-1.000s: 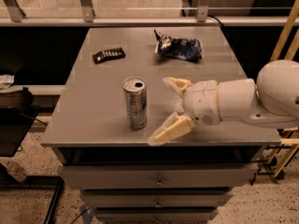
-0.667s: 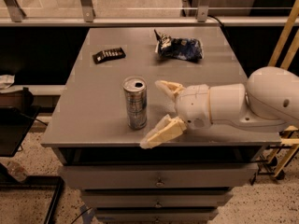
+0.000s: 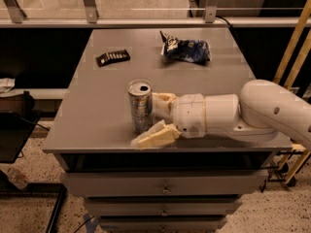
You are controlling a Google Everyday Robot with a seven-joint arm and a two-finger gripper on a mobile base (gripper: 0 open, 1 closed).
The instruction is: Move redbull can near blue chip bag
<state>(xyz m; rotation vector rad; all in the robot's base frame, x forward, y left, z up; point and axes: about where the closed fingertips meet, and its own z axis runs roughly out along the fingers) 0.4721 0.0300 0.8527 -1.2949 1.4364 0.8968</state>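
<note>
The redbull can (image 3: 140,105) stands upright near the front edge of the grey table (image 3: 97,106), silver with a pull-tab top. My gripper (image 3: 155,118) reaches in from the right at can height, open, with one cream finger (image 3: 154,137) in front of the can and the other (image 3: 163,99) behind its right side. The can sits between the fingers; I cannot tell whether they touch it. The blue chip bag (image 3: 187,50) lies wrinkled at the back of the table, right of centre, well beyond the can.
A flat black rectangular packet (image 3: 112,57) lies at the back left of the table. A metal railing (image 3: 146,22) runs behind the table. Drawers (image 3: 165,186) sit below the table front. Yellow poles (image 3: 294,47) stand at the right.
My gripper has moved left toward the can. Its fingers now straddle the can, where before they were to its right. The can has not moved.
</note>
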